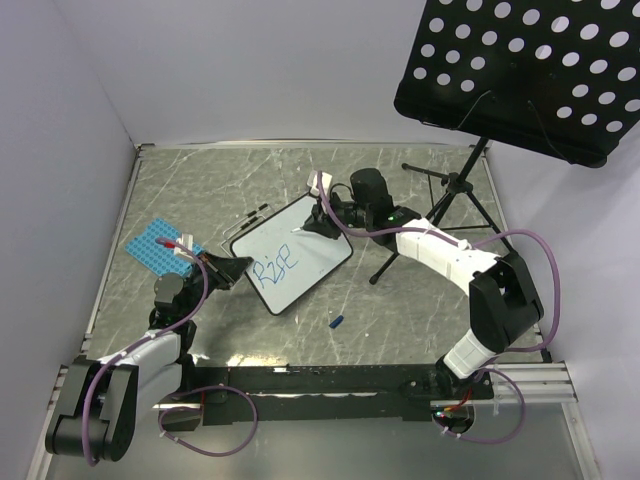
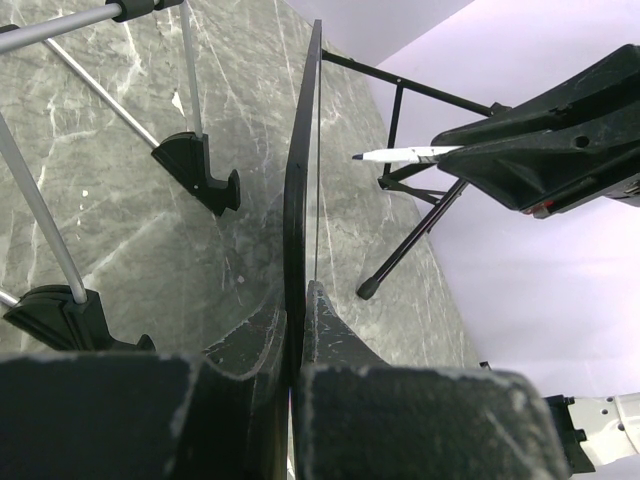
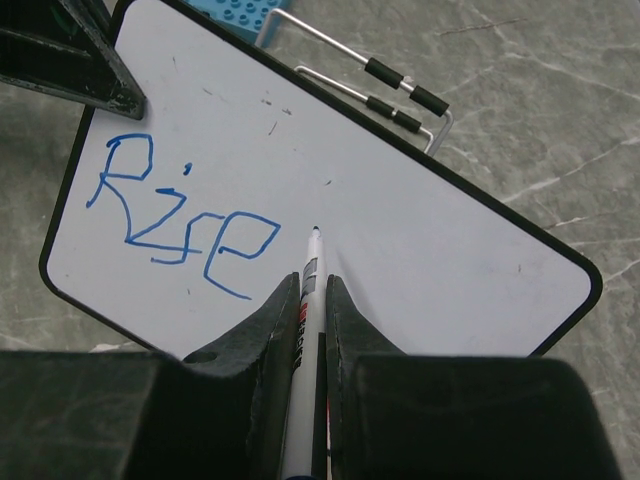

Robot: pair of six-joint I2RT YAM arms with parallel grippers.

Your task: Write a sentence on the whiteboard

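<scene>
marble tabletop (image 1: 410, 310), whiteboard (image 1: 315, 245) reading "rise" (image 3: 185, 225); left hand (image 2: 297, 300) clamps it, right hand (image 3: 312, 290) clamps marker (image 3: 311, 262).

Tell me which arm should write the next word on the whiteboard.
Right. The right gripper is shut on the marker, its tip poised just off the whiteboard beside the unfinished sentence, "Rise". The left gripper is shut on the board's edge, bracing it.

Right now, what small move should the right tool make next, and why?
Probably press the white marker pen in the right tool onto the small black-framed whiteboard to start the next word: only blue handwritten "Rise" is there, the tip hangs just off the bare surface beside it, and the left tool clamps the board's edge.
</scene>
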